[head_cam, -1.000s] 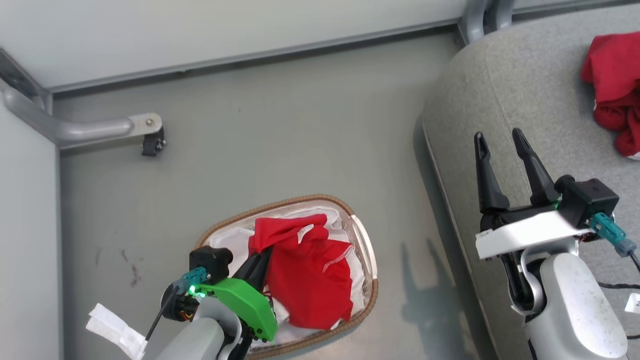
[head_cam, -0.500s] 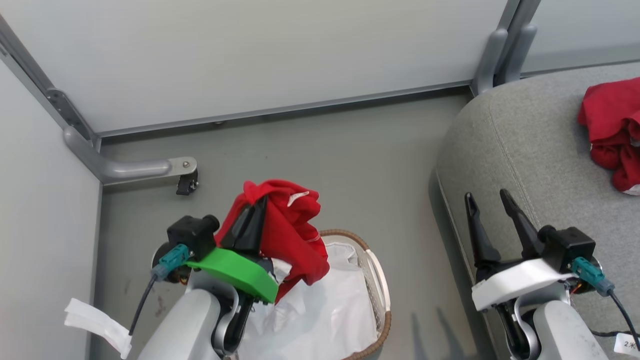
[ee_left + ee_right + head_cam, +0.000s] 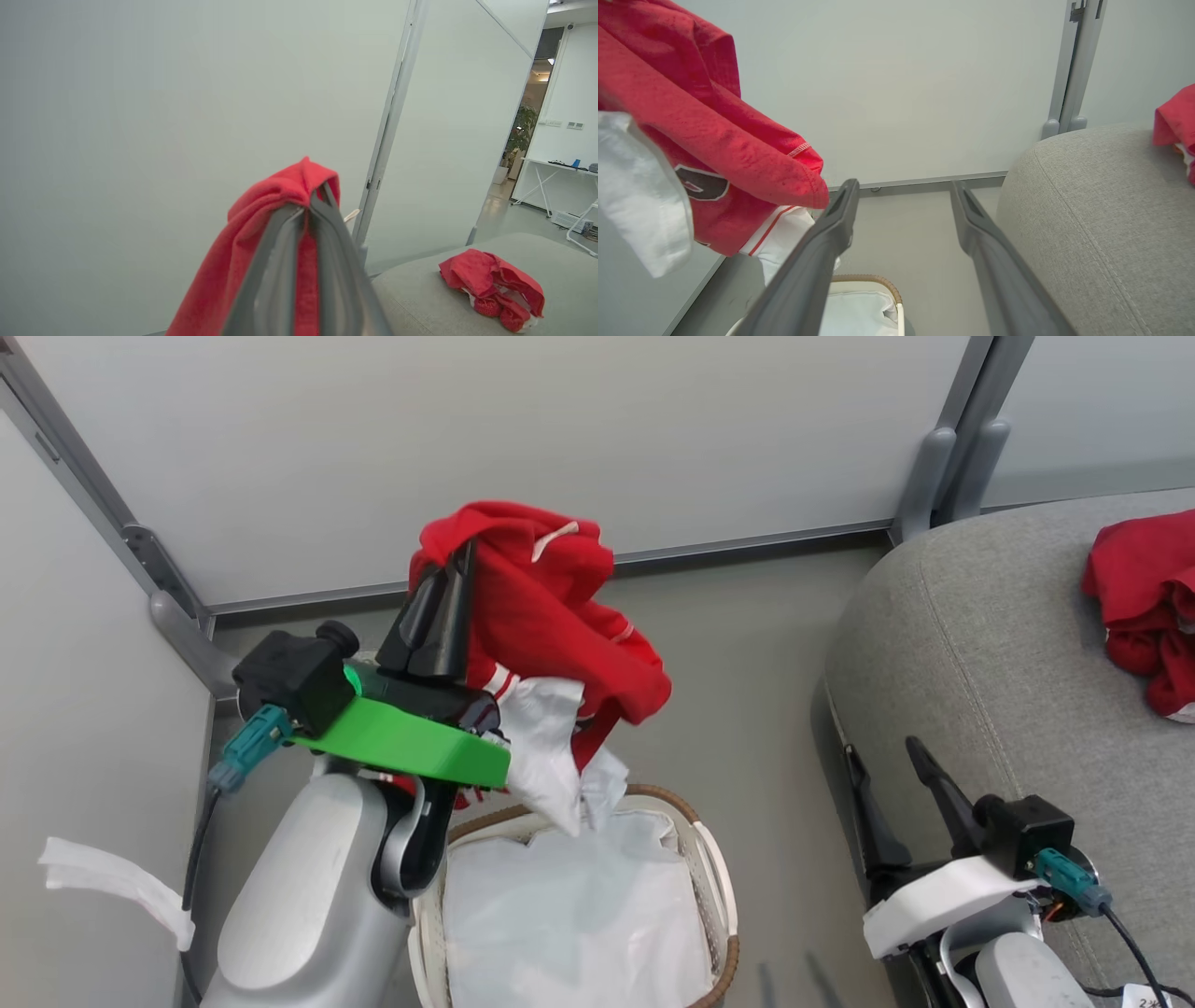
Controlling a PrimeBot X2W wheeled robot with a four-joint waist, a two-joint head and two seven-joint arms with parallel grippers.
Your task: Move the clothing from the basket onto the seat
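Jaws of left arm upward — tight on clothing.

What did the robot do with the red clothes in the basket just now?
The left tool lifted the red clothing up out of the basket; it now hangs above the white liner. The tool stayed shut on it throughout. The right tool stayed open beside the seat, where another red pile still lies.
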